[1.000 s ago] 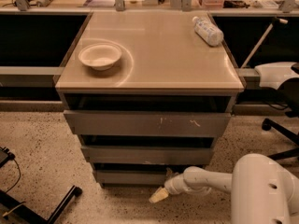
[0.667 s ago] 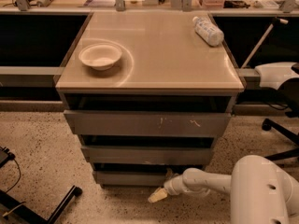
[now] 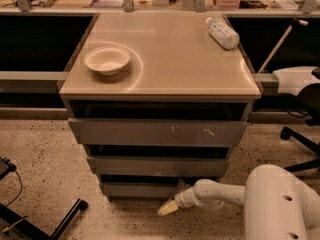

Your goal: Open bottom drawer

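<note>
The bottom drawer (image 3: pixel 142 189) is the lowest and smallest of three grey handleless fronts in the cabinet, with a plain flat front near the floor. A thin dark gap shows above it. My white arm reaches in from the lower right. The gripper (image 3: pixel 169 208) has pale yellowish fingers and sits low a little right of the middle of the bottom drawer's front, just below and in front of it, close to the floor. Whether it touches the drawer front I cannot tell.
The top drawer (image 3: pixel 157 132) carries white scratches; the middle drawer (image 3: pixel 157 166) sits under it. A white bowl (image 3: pixel 107 60) and a lying plastic bottle (image 3: pixel 222 32) rest on the beige cabinet top (image 3: pixel 170 69). An office chair base (image 3: pixel 300 139) stands right; black legs (image 3: pixel 65 219) lower left.
The gripper has shifted very slightly left along the bottom drawer's front. The drawers look the same.
</note>
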Motion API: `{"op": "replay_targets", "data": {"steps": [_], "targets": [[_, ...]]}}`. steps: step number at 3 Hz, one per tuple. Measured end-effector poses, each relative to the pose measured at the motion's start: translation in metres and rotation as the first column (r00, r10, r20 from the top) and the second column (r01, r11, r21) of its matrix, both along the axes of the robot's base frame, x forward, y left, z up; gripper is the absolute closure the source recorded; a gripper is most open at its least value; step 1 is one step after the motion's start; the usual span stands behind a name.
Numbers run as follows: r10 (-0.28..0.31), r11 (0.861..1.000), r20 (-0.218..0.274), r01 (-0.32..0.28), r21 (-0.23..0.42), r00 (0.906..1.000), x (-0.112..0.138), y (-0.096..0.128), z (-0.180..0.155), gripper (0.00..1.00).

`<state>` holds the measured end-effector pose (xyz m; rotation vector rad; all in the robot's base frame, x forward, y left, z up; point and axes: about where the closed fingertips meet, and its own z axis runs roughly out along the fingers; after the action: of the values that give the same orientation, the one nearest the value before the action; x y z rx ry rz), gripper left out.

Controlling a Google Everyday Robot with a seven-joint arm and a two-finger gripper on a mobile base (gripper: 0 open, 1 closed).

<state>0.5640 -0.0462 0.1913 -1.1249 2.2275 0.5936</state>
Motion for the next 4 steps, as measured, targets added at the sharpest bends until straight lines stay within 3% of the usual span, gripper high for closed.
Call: {"op": "replay_targets", "data": {"steps": [1, 2, 4], "targets": [[0.0, 1.0, 0.0, 0.0, 0.0, 1.0, 0.0, 0.0, 0.0, 0.0], [0.0, 1.0, 0.0, 0.0, 0.0, 1.0, 0.0, 0.0001, 0.0, 0.17], [0.0, 1.0, 0.0, 0.0, 0.0, 1.0, -0.0001, 0.0001, 0.0, 0.63]]}}
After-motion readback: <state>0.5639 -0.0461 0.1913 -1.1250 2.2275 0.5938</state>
